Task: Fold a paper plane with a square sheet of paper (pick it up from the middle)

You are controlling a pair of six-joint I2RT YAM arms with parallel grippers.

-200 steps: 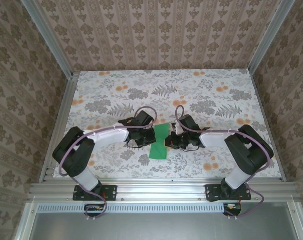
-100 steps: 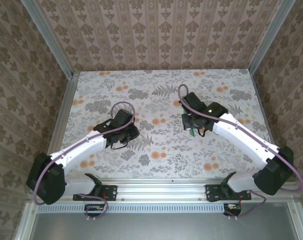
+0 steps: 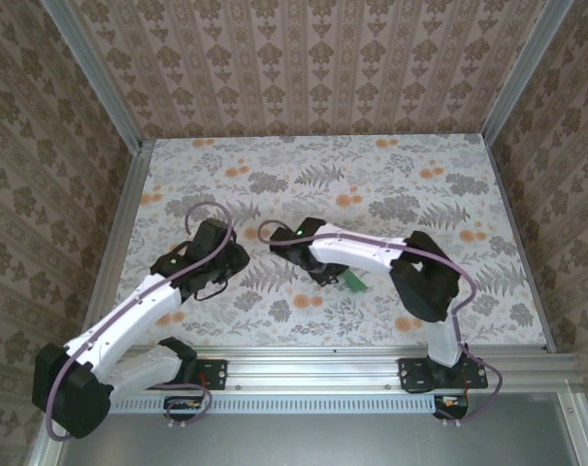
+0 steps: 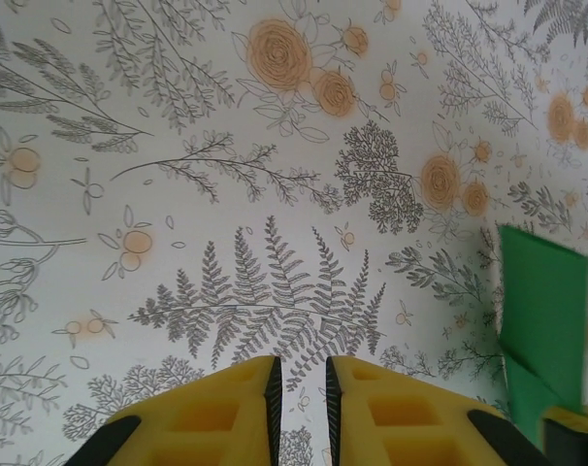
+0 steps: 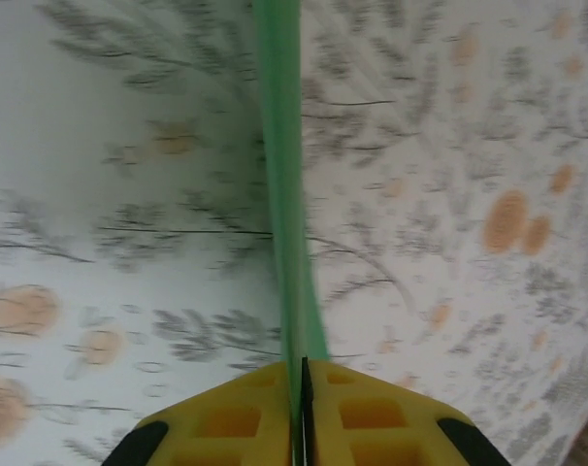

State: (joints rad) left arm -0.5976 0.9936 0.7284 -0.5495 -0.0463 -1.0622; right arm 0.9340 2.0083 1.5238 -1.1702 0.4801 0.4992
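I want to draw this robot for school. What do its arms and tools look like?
The left arm and right arm have white tube-like links with chunky black joints. A thin purple cable loops along each. The right arm has a small green light. The left tool and right tool each have two yellow fingers with square hollows.

A floral table cover (image 3: 372, 184) is spread across the middle — bordered by patterned wallpaper (image 3: 304, 68) above, an aluminium rail (image 3: 313, 369) below.
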